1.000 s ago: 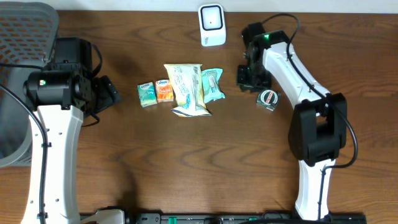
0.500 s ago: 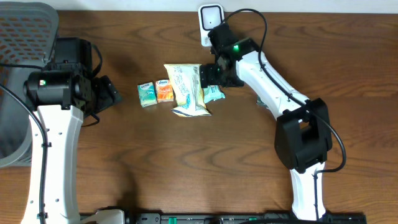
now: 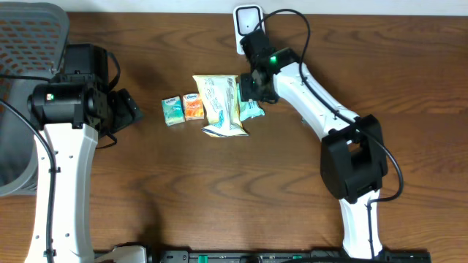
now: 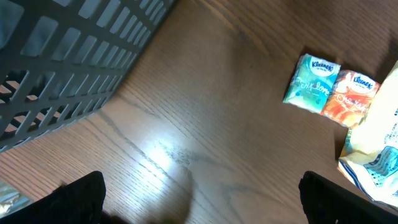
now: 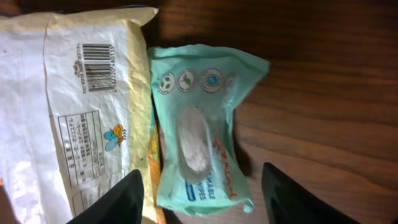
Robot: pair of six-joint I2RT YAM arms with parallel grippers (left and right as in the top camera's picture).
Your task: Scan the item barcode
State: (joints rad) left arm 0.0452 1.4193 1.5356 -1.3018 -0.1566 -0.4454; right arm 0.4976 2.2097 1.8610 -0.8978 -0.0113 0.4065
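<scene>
- Room lies free on the near table (image 3: 219, 190); one scanner (image 3: 248, 28) stands at the far edge.
- One wipes pack (image 5: 199, 130) touches one bag (image 5: 87, 112); right gripper (image 5: 202, 180) is spread around the pack.
- Two tissue packs (image 4: 313, 85); left gripper (image 4: 202, 186) spread, empty.

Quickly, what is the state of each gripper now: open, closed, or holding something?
Left gripper: open, holding nothing.
Right gripper: open, one finger on each side of the teal wipes pack, not closed on it.
</scene>
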